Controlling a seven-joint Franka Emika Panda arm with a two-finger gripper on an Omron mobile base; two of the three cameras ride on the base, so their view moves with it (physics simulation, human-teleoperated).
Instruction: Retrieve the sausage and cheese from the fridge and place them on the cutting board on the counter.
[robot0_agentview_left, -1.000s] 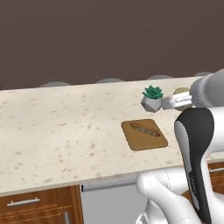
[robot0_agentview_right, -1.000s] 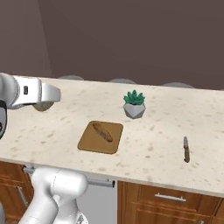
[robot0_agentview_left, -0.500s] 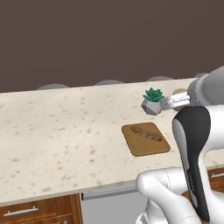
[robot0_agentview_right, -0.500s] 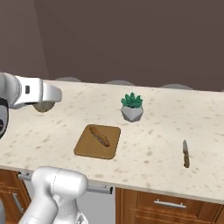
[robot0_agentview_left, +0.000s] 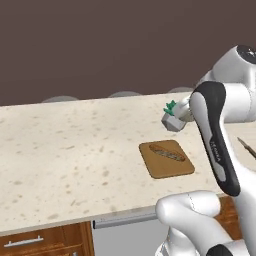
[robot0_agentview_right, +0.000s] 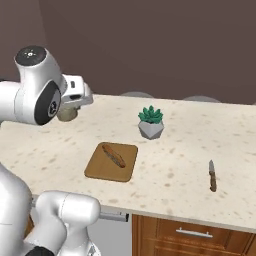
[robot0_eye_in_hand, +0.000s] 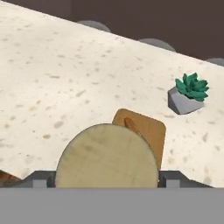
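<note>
My gripper (robot0_eye_in_hand: 107, 179) is shut on the cheese (robot0_eye_in_hand: 107, 155), a pale round chunk wedged between the two finger tips. In the right base view the hand hangs above the counter (robot0_agentview_right: 175, 145), left of and beyond the cutting board (robot0_agentview_right: 111, 162), with the cheese (robot0_agentview_right: 66, 114) under it. The sausage (robot0_agentview_right: 114, 155) lies diagonally on the brown board. The left base view shows the board (robot0_agentview_left: 166, 159) and sausage (robot0_agentview_left: 166, 153) near the counter's front edge, with my arm partly covering the area behind them. From the hand, the board (robot0_eye_in_hand: 151, 131) peeks out just past the cheese. The fridge is out of view.
A green succulent in a grey pot (robot0_agentview_right: 150, 123) stands behind and to the right of the board. A knife (robot0_agentview_right: 212, 176) lies further right near the front edge. Wooden drawers (robot0_agentview_right: 195, 233) run below the counter. A dark wall backs the worktop.
The arm has swung, carrying the hand and cheese a little closer to the board. The whole picture shifted slightly, so the camera moved too. The grip is unchanged.
</note>
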